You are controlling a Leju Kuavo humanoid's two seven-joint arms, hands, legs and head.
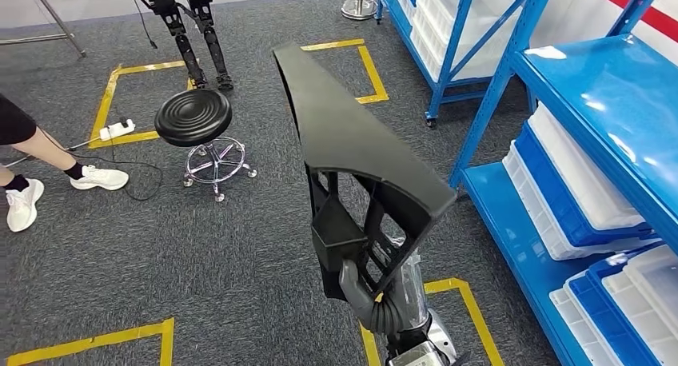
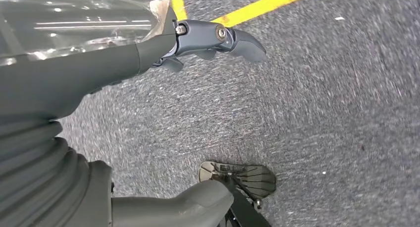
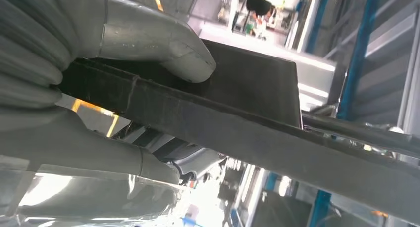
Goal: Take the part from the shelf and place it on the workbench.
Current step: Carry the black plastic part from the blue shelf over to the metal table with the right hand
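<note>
A long black plastic part (image 1: 352, 134) with a ribbed, open bracket at its near end stands up over the grey carpet in the middle of the head view. My right hand (image 1: 372, 298) grips that bracket end from below. In the right wrist view the thumb (image 3: 168, 48) presses on the part (image 3: 257, 88), with the fingers curled under its edge. My left hand (image 2: 74, 83) hangs over the carpet, fingers and thumb apart, holding nothing.
A blue shelf (image 1: 608, 94) with white and blue bins (image 1: 576, 182) runs along the right. A black stool (image 1: 193, 117) stands ahead on the left, and a person's legs (image 1: 24, 190) are at the far left. Yellow tape (image 1: 112, 102) marks squares on the carpet.
</note>
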